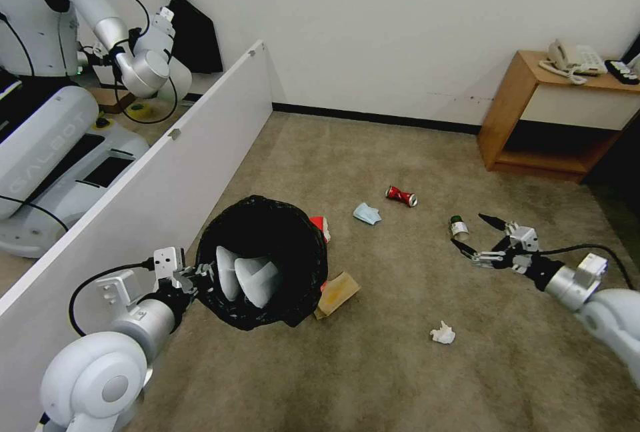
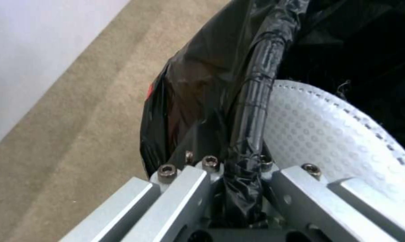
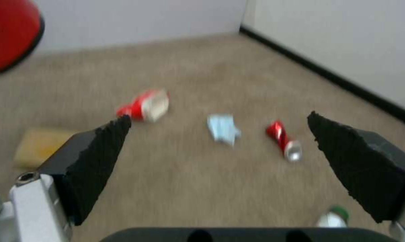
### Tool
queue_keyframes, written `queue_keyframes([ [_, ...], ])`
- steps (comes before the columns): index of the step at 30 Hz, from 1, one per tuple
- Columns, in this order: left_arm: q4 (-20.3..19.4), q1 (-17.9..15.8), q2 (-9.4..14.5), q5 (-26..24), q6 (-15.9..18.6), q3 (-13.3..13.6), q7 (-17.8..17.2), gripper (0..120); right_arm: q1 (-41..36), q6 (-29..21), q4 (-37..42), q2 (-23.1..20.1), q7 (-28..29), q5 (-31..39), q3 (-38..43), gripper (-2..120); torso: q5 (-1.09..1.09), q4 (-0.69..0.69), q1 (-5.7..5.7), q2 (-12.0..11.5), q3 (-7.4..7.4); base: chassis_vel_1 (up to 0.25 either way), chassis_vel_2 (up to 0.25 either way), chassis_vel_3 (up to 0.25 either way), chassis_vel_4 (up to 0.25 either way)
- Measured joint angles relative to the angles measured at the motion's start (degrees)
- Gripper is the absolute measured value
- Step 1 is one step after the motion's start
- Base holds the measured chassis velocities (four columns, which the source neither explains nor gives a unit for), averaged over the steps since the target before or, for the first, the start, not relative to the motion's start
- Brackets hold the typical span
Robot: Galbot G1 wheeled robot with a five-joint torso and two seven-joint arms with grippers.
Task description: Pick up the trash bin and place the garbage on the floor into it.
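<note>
Beige-brown carpet (image 1: 413, 379) covers the floor, running back to a white wall with a black baseboard (image 1: 373, 117) across the upper middle of the head view. A long white partition panel (image 1: 167, 172) slants along the left side, and a wooden side table (image 1: 553, 119) carrying a white telephone (image 1: 575, 59) stands at the upper right.

Low in the left of that view, the left gripper (image 1: 200, 277) is clenched on the rim of the trash bin (image 1: 267, 265), pinching the crinkly black liner bag (image 2: 211, 87) between its metal jaws. Two white slippers (image 1: 248, 279) lie inside the bin, one pressed close against the gripped rim.

Litter is scattered across the carpet. A brown cardboard piece (image 1: 339, 293) pokes out from under the bin's lower right edge, and a red paper carton (image 1: 321, 227) peeks out at its upper right. A light-blue face mask (image 1: 367, 213) lies at mid-frame with a crushed red can (image 1: 401, 196) just beyond it, up and to the right. A white tissue wad (image 1: 443, 334) sits alone lower down.

At the right, the right gripper (image 1: 475, 235) hangs well above the carpet with its black-tipped jaws spread wide, and a small green-capped bottle (image 1: 458, 226) lies below the tips, touched by neither as far as I can see.
</note>
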Motion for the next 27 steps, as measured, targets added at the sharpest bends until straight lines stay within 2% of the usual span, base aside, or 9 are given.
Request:
queue_keyframes([
  [5,1.36,-1.16,0.00,0.39,0.00,1.91,0.58,0,-1.02,-0.93,-2.15,-3.19,-2.48,-1.78,-0.71,100,0.00,-0.06,0.00,0.00,0.00,0.000,0.000,0.000,0.000],
  [8,2.76,-2.27,-1.40,1.13,-0.03,2.28,0.97,0,-1.87,-7.01,-2.19,-6.94,-4.44,-1.75,-1.67,100,-0.04,-0.01,0.00,0.00,0.00,0.000,0.000,0.000,0.000],
  [12,3.53,-3.24,-2.50,1.70,-0.10,2.91,1.28,0,-1.56,-9.63,-2.90,-7.79,-5.88,-2.07,-2.55,100,0.01,0.00,0.00,0.00,0.00,0.000,0.000,0.000,0.000],
  [14,4.59,-4.05,-3.57,2.84,-0.18,4.11,1.96,0,-1.33,-10.95,-3.99,-8.14,-5.98,-2.27,-3.61,100,-0.03,-0.03,0.00,0.00,0.00,0.000,0.000,0.000,0.000],
  [19,5.97,-4.67,-4.48,4.15,-0.34,5.53,2.99,0,-1.36,-11.48,-5.35,-7.90,-5.27,-2.18,-4.97,100,-0.01,-0.02,0.00,0.00,0.00,0.000,0.000,0.000,0.000],
  [23,6.52,-4.99,-4.46,4.54,-0.42,5.86,3.54,0,-1.28,-11.87,-6.07,-8.00,-5.24,-2.34,-5.85,100,0.00,-0.03,0.00,0.00,0.00,0.000,0.000,0.000,0.000],
  [27,6.53,-5.05,-4.29,5.23,-0.15,5.42,4.40,0,-0.46,-14.35,-6.71,-9.05,-6.30,-3.14,-6.98,100,-0.01,-0.01,0.00,0.00,0.00,0.000,0.000,0.000,0.000],
])
